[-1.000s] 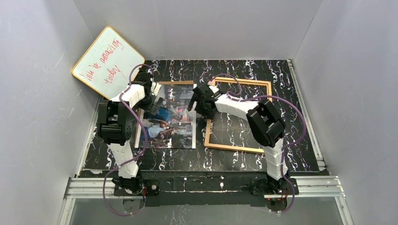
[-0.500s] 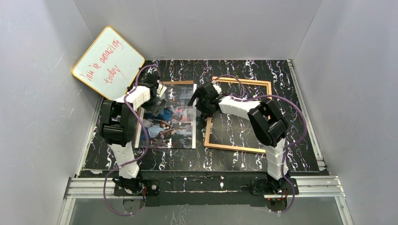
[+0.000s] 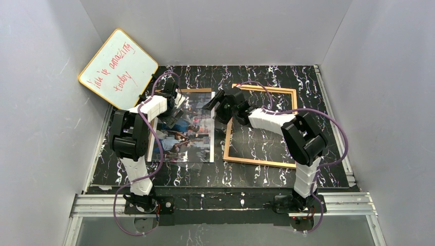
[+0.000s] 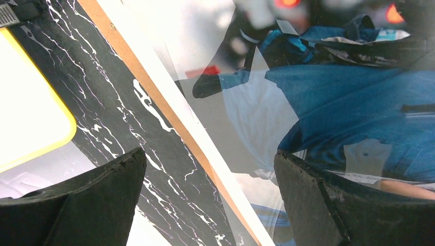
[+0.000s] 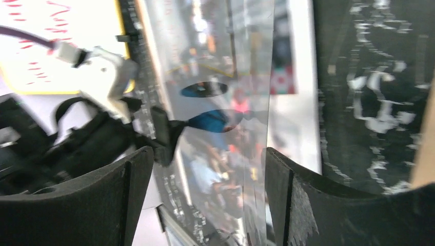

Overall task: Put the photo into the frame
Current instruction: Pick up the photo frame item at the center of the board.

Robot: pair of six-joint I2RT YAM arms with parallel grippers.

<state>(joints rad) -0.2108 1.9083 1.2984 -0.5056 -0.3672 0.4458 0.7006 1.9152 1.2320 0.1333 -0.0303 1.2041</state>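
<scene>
1. Glossy paper, so the photo (image 3: 187, 130) should be light, floppy and slick, and I'd guess it creases easily. It lies face up on a brown backing board (image 4: 146, 82), at 9 o'clock from the frame (image 3: 255, 162), not in it yet.
2. Best hold is probably a thin edge or corner, pinched gently, never the printed middle.
3. Left gripper (image 4: 209, 156) hangs over the photo's 11 o'clock corner, jaws wide apart, holding nothing.
4. Right gripper (image 5: 209, 151) is at the 1 o'clock edge, jaws apart too, nothing pinched.
5. Frame's thin light wood, rectangular, flat on the black marbled table (image 3: 256, 177).
</scene>
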